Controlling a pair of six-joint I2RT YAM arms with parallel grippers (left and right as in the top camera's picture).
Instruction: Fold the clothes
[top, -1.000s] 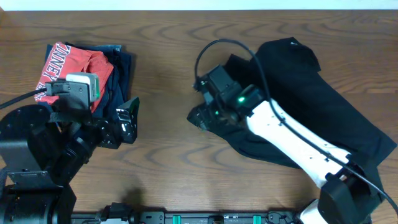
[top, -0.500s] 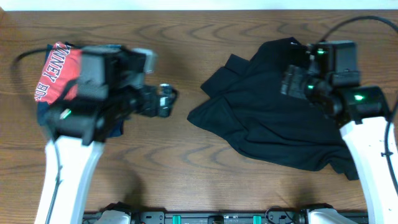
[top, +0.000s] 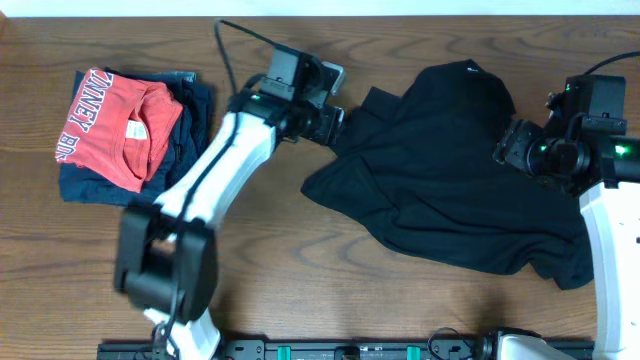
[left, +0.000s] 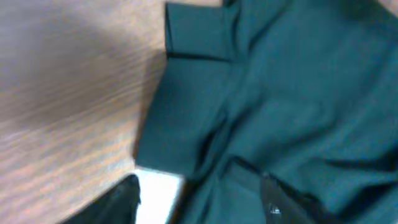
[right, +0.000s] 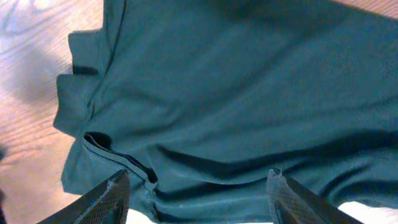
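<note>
The black shirt (top: 440, 190) lies crumpled and partly spread on the right half of the table. Its collar or sleeve end points to the upper left. My left gripper (top: 338, 122) is at the shirt's upper left edge. In the left wrist view the left gripper (left: 199, 208) is open well above the fabric (left: 298, 93), with a bright white patch between the fingers. My right gripper (top: 505, 148) hovers over the shirt's right side. In the right wrist view the right gripper (right: 196, 199) is open and empty above the wrinkled cloth (right: 236, 93).
A folded red shirt with white lettering (top: 115, 125) lies on a navy garment (top: 190, 110) at the far left. The wooden table (top: 280, 250) shows bare between that stack and the black shirt. The table's back edge runs along the top.
My left arm has swung from the left side across to the shirt's upper left edge. My right arm has moved from the shirt's left edge to its right side. The shirt's left part now lies spread.
</note>
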